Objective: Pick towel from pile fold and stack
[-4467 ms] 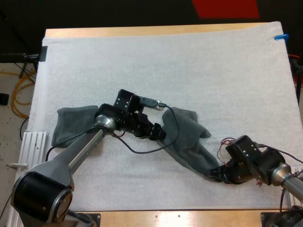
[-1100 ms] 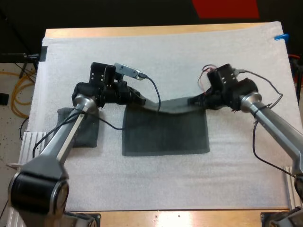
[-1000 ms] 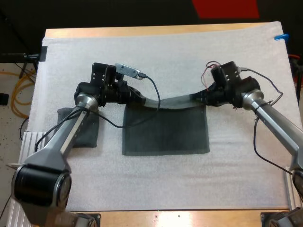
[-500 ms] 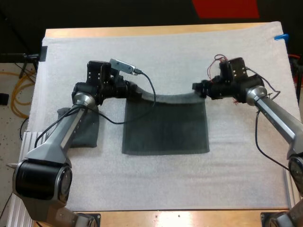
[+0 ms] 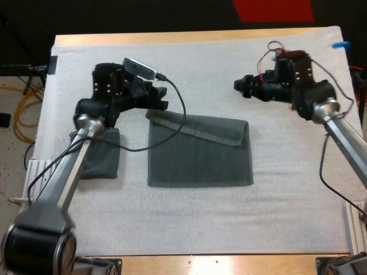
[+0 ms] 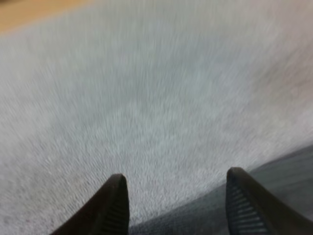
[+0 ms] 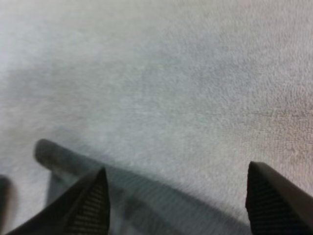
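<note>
Both grippers hang open-fingered and empty: the left gripper [image 5: 163,98] just beyond the folded towel's [image 5: 199,154] far left corner, the right gripper [image 5: 239,87] beyond its far right corner. That towel lies mid-mat [image 5: 200,63]; a second towel [image 5: 102,159] sits near the mat's left edge.

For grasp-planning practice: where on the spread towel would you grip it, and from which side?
Probably the spread towel at its two far corners, from the far side: that edge lies doubled over, a thicker lip than the flat near edge, and the open left gripper and right gripper hover just beyond it.
</note>
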Motion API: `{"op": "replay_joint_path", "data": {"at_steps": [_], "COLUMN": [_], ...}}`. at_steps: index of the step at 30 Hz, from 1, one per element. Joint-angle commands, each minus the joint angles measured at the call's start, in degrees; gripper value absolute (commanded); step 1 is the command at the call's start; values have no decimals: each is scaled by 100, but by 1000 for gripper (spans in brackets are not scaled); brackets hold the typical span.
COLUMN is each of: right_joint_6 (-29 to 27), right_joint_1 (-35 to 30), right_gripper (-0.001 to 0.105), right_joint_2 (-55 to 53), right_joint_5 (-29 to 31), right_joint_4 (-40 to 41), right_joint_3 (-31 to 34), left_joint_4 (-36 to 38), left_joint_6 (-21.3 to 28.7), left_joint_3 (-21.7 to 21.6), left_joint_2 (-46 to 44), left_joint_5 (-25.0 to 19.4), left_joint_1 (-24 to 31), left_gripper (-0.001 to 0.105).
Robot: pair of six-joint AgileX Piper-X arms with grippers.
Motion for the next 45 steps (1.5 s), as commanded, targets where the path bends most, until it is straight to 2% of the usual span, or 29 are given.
{"op": "replay_joint_path", "data": {"at_steps": [1, 3, 5, 8, 12, 13, 19, 23, 28, 34, 45], "right_joint_6": [-171, -337, -477, -638, -713, -714, -714, -690, -611, -483, -497], "right_joint_1": [-26, 6, 61, 176, 372, 448, 964, 1374, 1915, 2004, 2004], "right_gripper": [59, 58, 52, 35, 3, 0, 0, 0, 0, 0, 0], "right_joint_2": [-284, -533, -784, -1116, -1553, -1645, -2007, -2029, -1879, -1110, 544], "right_joint_5": [-7, -7, -7, -7, 11, 11, 38, 230, 920, 889, 890], "right_joint_4": [213, 422, 634, 969, 1520, 1654, 2494, 3105, 3461, 3625, 3424], "right_joint_3": [-72, -72, -72, -72, -72, -72, -72, -72, -72, -72, -113], "left_joint_4": [146, 355, 584, 1021, 1681, 1881, 2864, 3466, 4160, 4466, 4503], "left_joint_6": [62, 202, 395, 501, 587, 587, 587, 587, 521, 495, 374], "left_joint_3": [-42, -42, -42, -42, -42, -42, -42, -42, -42, -33, -32], "left_joint_2": [-340, -614, -943, -1474, -2128, -2324, -3257, -3660, -3905, -3911, -3911], "left_joint_5": [1, 1, -12, -111, -264, -265, -265, -265, -265, -149, -33], "left_joint_1": [-1, -1, -1, -1, -1, -1, -1, -1, -1, -1, -1], "left_gripper": [45, 45, 45, 45, 46, 49, 65, 65, 65, 65, 65]}}
